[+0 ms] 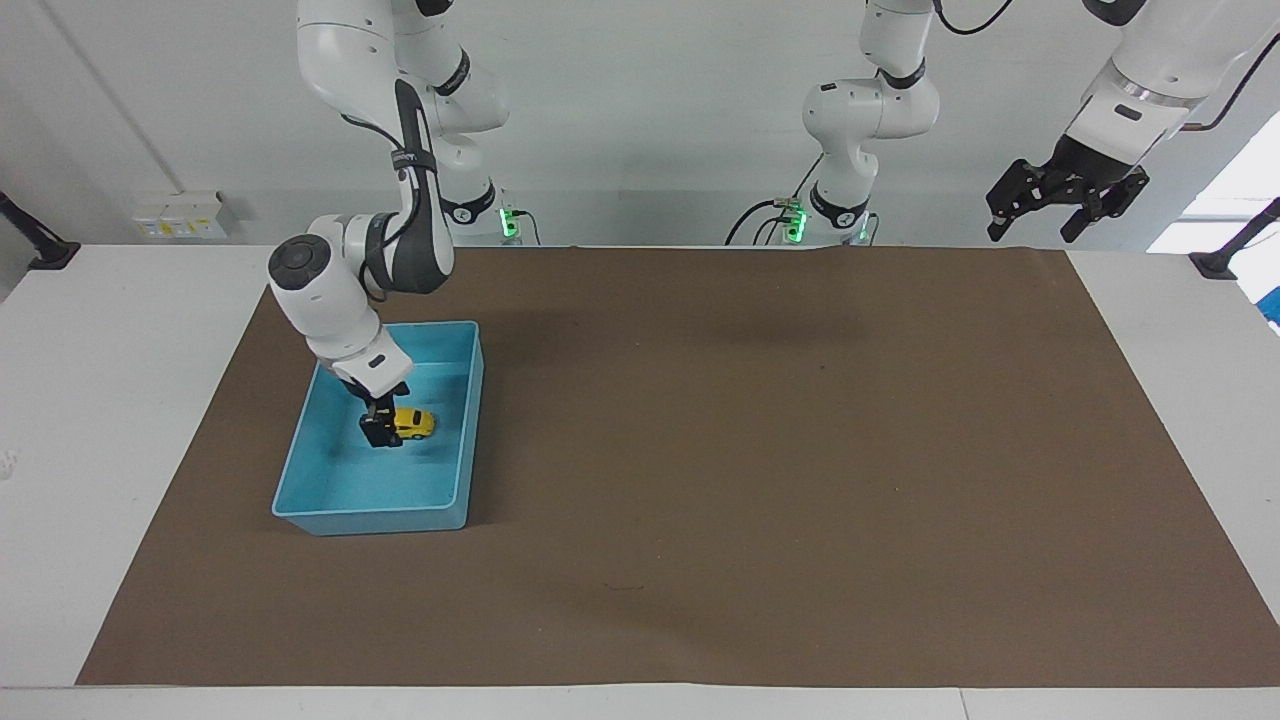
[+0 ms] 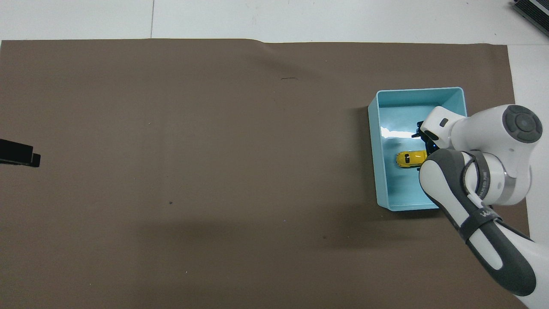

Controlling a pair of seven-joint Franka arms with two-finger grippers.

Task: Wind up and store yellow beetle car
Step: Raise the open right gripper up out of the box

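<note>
The yellow beetle car (image 1: 414, 423) (image 2: 408, 159) rests on the floor of the blue tray (image 1: 370, 520) (image 2: 372, 150), on its wheels and free of any grip. My right gripper (image 1: 380, 432) (image 2: 425, 137) hangs low inside the tray, just beside the car toward the right arm's end of the table. It is open and holds nothing. In the overhead view the wrist hides most of it. My left gripper (image 1: 1030, 232) (image 2: 19, 154) waits raised at the left arm's end of the table, open and empty.
A brown mat (image 1: 760, 450) covers most of the white table. The tray stands on it at the right arm's end. The tray's walls rise around the car and the right gripper.
</note>
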